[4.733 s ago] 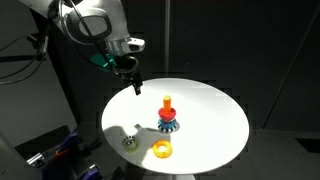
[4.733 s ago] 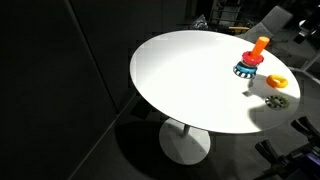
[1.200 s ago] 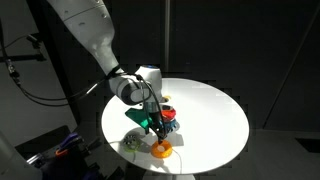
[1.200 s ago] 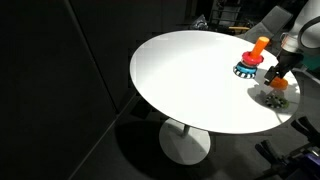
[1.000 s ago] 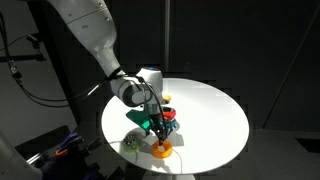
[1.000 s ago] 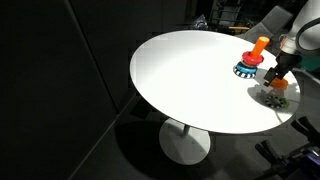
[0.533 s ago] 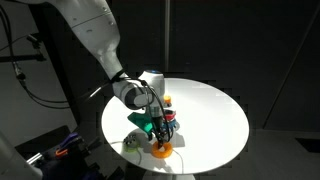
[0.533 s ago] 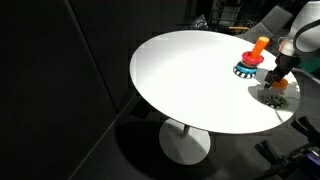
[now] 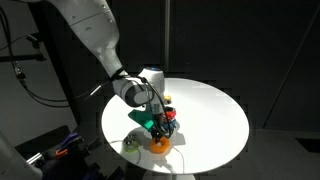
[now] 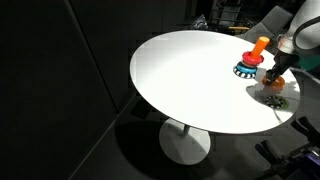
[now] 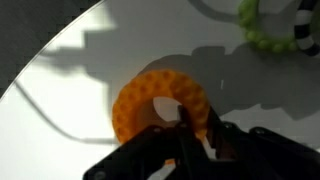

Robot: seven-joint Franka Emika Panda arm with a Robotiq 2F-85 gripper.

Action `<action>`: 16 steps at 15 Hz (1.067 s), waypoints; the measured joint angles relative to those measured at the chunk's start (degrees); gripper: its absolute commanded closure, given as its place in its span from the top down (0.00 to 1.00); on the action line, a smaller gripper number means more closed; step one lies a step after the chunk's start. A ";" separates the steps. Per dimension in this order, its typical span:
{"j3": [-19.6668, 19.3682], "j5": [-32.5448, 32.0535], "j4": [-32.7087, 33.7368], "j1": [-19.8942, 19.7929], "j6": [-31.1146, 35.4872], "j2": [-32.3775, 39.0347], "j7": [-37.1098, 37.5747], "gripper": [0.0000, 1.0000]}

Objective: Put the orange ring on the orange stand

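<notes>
I had the gripper (image 9: 159, 132) low over the near edge of the round white table (image 10: 190, 80), with the arm (image 9: 95, 35) reaching down from above. The orange ring (image 9: 158, 146) lay flat on the table right under the tool, just beside the orange stand (image 10: 260, 46) but not on it. In the wrist view the ring (image 11: 140, 100) filled the middle of the picture. The two dark fingers (image 11: 240, 145) came in from the bottom edge, and the gripper (image 11: 197, 140) straddled the part of the ring's rim nearest the camera. One fingertip seemed to sit at the hole, the other outside the rim. I could not tell from any view whether the fingers had clamped the ring or only bracketed it. The stand stood upright with a red ring (image 9: 172, 115) and a blue toothed ring (image 10: 243, 70) around its foot. In an exterior view the gripper (image 10: 274, 76) hid part of the ring (image 10: 277, 85). A small pale greenish object (image 11: 262, 36) rested on the table near the ring, apart from it.
</notes>
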 measured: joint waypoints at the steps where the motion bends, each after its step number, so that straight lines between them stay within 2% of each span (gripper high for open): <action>1: 0.00 0.00 0.00 0.00 0.00 -0.34 0.00 0.07; 7: -0.34 -0.02 -0.46 0.60 -1.39 -4.72 0.05 0.06; 16: -0.54 -0.08 -1.02 1.62 -9.57 -13.77 0.20 0.06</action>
